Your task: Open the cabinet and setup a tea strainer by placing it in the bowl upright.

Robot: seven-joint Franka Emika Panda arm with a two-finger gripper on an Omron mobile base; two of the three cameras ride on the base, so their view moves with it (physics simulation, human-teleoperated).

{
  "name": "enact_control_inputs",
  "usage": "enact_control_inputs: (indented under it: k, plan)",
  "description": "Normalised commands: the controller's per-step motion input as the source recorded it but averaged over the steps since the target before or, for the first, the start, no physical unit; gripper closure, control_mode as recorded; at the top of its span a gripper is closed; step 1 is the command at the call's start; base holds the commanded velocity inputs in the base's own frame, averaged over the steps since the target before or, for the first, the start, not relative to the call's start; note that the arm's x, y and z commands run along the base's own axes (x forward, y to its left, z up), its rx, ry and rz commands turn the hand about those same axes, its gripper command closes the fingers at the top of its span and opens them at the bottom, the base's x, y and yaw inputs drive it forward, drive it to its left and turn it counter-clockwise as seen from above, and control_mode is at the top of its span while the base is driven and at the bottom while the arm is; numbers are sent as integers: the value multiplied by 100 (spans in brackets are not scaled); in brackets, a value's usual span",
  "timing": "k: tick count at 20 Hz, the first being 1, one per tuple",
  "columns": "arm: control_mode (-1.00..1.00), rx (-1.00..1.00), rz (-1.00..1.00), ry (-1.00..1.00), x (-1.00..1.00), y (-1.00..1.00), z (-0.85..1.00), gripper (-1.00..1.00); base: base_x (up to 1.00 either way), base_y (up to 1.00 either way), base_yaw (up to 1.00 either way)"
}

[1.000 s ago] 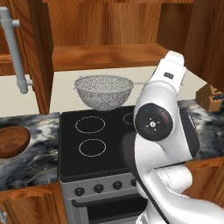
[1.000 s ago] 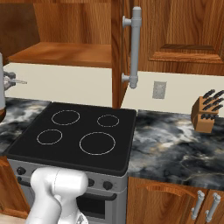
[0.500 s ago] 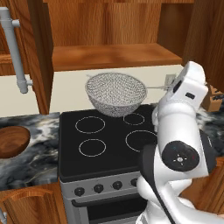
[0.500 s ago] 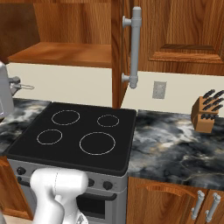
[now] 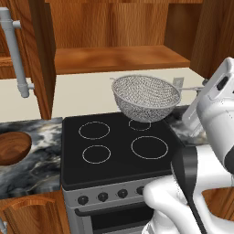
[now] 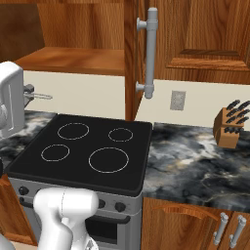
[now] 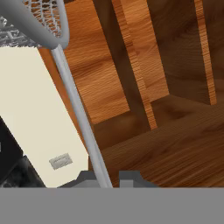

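Observation:
The tea strainer (image 5: 146, 97), a silver wire-mesh basket with a long thin handle, hangs in the air over the back burners of the stove. Its handle runs right into my gripper (image 5: 204, 87), which is shut on the handle's end. In the hand view the handle (image 7: 78, 109) passes between the two fingertips (image 7: 130, 177) and the basket (image 7: 39, 17) sits at the top left. The right base view has the hand (image 6: 10, 105) at the left edge with a stub of handle (image 6: 43, 96). The wooden bowl (image 5: 11, 147) rests on the counter at far left. The cabinet (image 5: 119, 57) stands open, its shelf bare.
The black stove top (image 5: 119, 141) lies below the strainer. The open cabinet doors hang with grey bar handles (image 5: 13, 50) (image 6: 150, 51) on either side. A knife block (image 6: 232, 124) stands on the marble counter at right, near a wall outlet (image 6: 177, 100).
The arm has swung to the right, carrying the strainer out from under the cabinet shelf to the right and nearer the cameras. The bowl has stayed put.

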Motion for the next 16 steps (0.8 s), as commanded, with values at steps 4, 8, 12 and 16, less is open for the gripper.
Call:
enact_control_inputs:
  k: [4,8,12,16]
  plan:
    - [-100,-8,4,0,-62,-43,-12,100,0,0,0]
    - [-100,-8,5,0,-57,-35,-28,100,0,0,0]
    - [-100,-6,6,0,-43,-41,-29,100,0,0,0]
    - [-100,-2,1,0,-4,-39,-28,100,0,0,0]
